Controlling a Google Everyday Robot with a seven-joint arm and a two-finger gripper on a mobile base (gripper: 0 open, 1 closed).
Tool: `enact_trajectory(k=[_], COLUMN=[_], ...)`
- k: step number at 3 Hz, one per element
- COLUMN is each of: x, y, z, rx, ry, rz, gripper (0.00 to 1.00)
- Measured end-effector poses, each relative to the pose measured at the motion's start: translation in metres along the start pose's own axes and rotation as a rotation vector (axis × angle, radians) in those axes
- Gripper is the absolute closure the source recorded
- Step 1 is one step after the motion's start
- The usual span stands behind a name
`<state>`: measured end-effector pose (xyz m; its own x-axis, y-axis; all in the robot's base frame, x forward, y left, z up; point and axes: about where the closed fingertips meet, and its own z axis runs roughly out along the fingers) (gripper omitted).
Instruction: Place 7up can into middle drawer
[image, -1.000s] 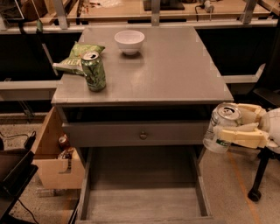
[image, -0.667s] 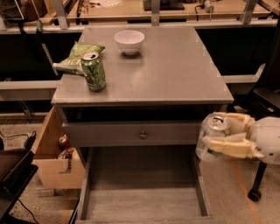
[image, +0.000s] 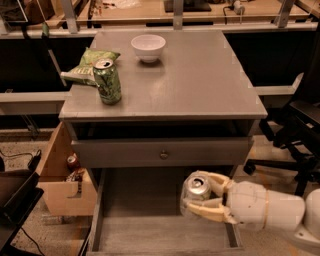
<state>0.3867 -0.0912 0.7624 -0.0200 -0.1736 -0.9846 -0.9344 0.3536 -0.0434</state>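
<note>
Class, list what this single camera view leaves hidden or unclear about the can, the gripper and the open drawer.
- 7up can: lettering not readable; the gripper, shut on it over the middle drawer, covers its side.
- Can's height above the drawer floor: one view cannot settle it.
- Drawer's front edge: cut off by the bottom edge.
- Drawer's right wall: partly behind the arm.
</note>
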Motion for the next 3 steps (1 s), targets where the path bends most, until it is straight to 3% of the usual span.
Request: enact_trajectory(k=[2, 3], x=[0.105, 0.105], y=[0.02, 0.02], z=[0.085, 0.085], rx=[-0.124, -0.124], ry=[-0.017, -0.017], rz=[0.049, 0.049], gripper=[1.0, 1.0])
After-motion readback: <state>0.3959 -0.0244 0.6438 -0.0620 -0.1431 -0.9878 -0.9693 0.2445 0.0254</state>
